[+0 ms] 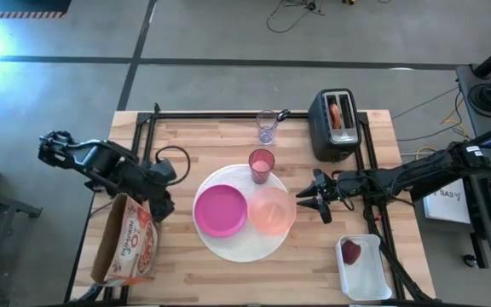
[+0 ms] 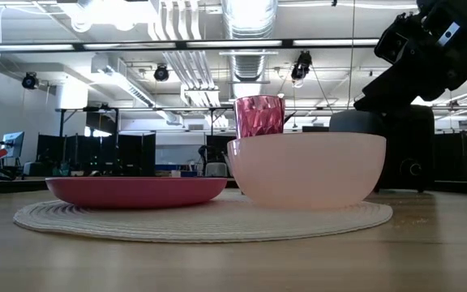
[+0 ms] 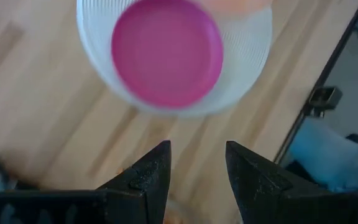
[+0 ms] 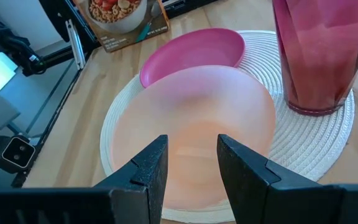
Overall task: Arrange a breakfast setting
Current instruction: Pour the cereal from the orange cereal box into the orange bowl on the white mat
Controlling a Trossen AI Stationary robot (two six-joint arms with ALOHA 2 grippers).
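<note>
Nearest the front edge of the wooden table (image 1: pixel 186 273) we see a white tray (image 1: pixel 378 286) holding the dark-red fruit (image 1: pixel 350 252), and at the left a cereal box (image 1: pixel 130 243) standing upright. Farther in, the large white placemat (image 1: pixel 228 243) carries the magenta plate (image 1: pixel 221 211) and the peach bowl (image 1: pixel 272 211) side by side, the pink tumbler (image 1: pixel 262 165) at its far rim. The left gripper (image 3: pixel 194 177) hovers above the cereal box, its fingers parted with nothing between them; the right gripper (image 1: pixel 314 198), just beside the bowl, likewise stands parted and empty. We judge that the right arm is tending the bowl; done well, the fingers would straddle the rim squarely and keep clear of the tumbler. Beyond stand the clear glass (image 1: pixel 267 127) and a black toaster (image 1: pixel 335 126) with something orange in one slot. What looks like a dark spoon leans in the clear glass. Past the table lie grey floor and cables; the low view shows an open workshop with ceiling ducts.
</note>
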